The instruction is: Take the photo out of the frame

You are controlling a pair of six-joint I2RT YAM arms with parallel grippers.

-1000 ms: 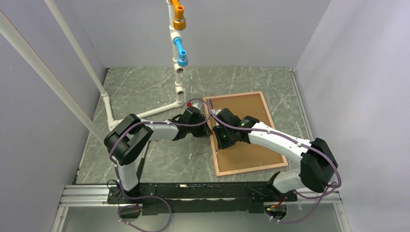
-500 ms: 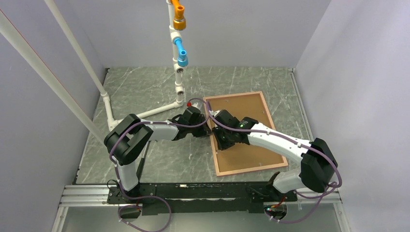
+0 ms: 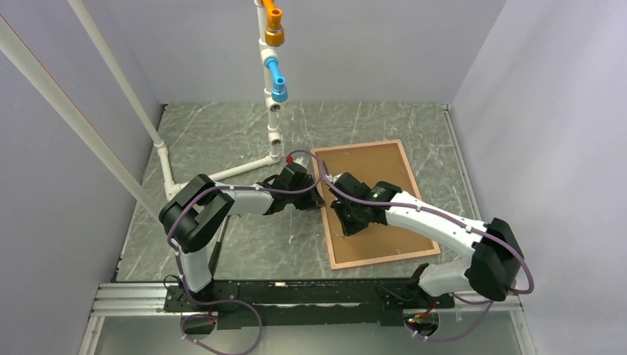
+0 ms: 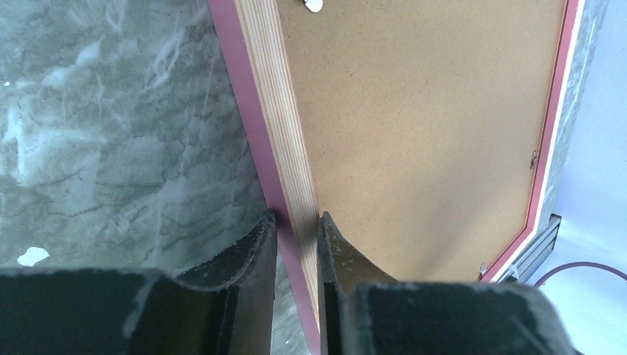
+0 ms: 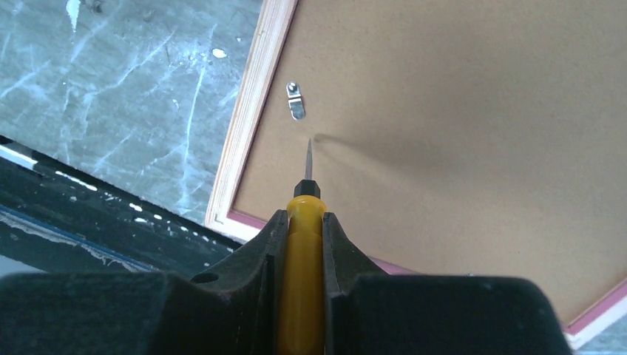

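No sight of the photo itself; presumably face down inside the frame (image 3: 358,145), sealed under the brown backing board (image 3: 373,166). Frame flat on the table (image 3: 222,133), back upward, right of centre and just ahead of the arms.

Left long rail pinched by the left gripper (image 4: 296,229), one finger on the outer side, the other on the board side. Clamped in the right gripper (image 5: 302,222): a yellow-handled screwdriver (image 5: 302,288), thin tip just above the board near a small metal clip (image 5: 296,100), with a faint shadow a little apart from the tip.

Main hazard from here: too much downward push, driving the tip through the soft board and scarring the print below. Next: a sideways skid past the clip, gouging the board without turning anything. Also possible: a twist of the rail in the left clamp, shifting the clip away from the tip.

Long axis of the frame, and so of the print within, from near to far, far end leaning slightly left.
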